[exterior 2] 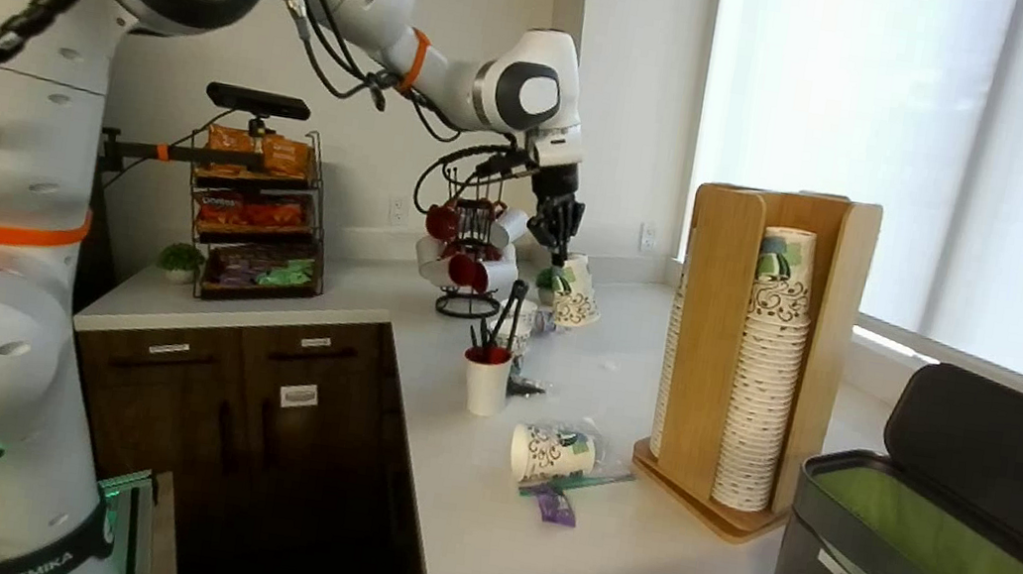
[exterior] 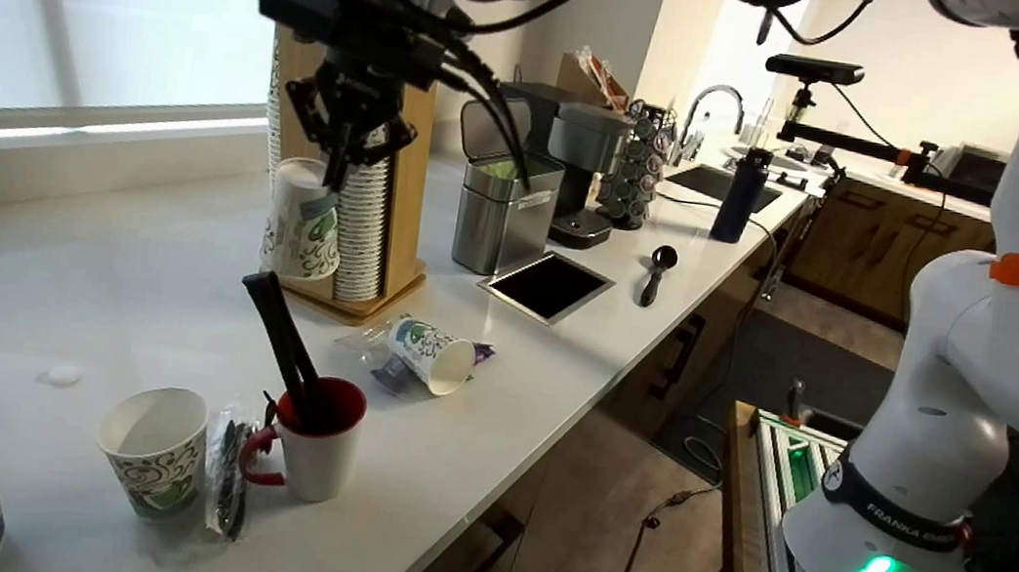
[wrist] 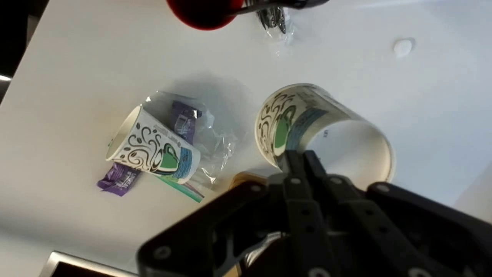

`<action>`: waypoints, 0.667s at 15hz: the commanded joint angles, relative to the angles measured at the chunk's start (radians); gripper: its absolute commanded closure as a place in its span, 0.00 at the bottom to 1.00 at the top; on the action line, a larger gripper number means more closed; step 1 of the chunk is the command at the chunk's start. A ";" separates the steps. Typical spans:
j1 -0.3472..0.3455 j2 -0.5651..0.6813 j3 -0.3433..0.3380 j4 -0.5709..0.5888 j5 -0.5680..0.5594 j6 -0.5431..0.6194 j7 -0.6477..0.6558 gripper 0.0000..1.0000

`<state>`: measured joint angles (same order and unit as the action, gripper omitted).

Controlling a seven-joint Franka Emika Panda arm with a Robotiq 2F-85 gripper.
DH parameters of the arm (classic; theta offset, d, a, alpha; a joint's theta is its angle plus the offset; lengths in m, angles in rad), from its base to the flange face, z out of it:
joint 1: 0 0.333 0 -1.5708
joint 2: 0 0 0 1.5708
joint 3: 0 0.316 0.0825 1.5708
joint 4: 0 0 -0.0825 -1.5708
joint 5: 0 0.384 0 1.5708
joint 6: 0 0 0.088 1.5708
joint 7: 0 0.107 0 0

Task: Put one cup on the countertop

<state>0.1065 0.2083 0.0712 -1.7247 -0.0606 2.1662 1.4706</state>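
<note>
The cup (exterior: 305,225) hangs over the worktop (exterior: 155,289), near the wooden rack (exterior 2: 714,326); how high, I can't say. The fingers (wrist: 299,192) are pressed nearly together, pinching the lip of its base — one tip looks to be inside the hollow of the base, the other outside. That hold seems sensible: the stack of cups (exterior 2: 760,412) in the rack stands base up, and a base lip is what a reach from above can catch. The mug (exterior: 319,463) holds dark utensils (exterior: 284,337) on end, apparently to keep them handy. A loose cup (wrist: 153,150) lies on its side, beside or partly on a plastic bag (wrist: 215,150), I can't tell which, its mouth toward the worktop's front edge; nothing shows why.

The held cup points mouth down: wide rim lowest, narrow base on top. Its long axis runs close to upright, leaning a little in both exterior views. In the wrist view the pale base disc shows and the mouth is hidden. Set down this way it would rest inverted on its rim — the wider, steadier end, I'd judge. With that lean, one side of the rim would likely touch first, so the pinch should last until the whole rim sits flat.
</note>
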 commanded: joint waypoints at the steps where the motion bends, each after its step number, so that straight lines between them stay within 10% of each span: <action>1: 0.076 0.172 -0.026 0.172 -0.091 -0.067 0.184 0.98; 10: 0.056 0.234 -0.017 0.211 0.024 -0.104 0.085 0.98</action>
<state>0.1710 0.3652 0.0495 -1.5900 -0.1091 2.1261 1.5987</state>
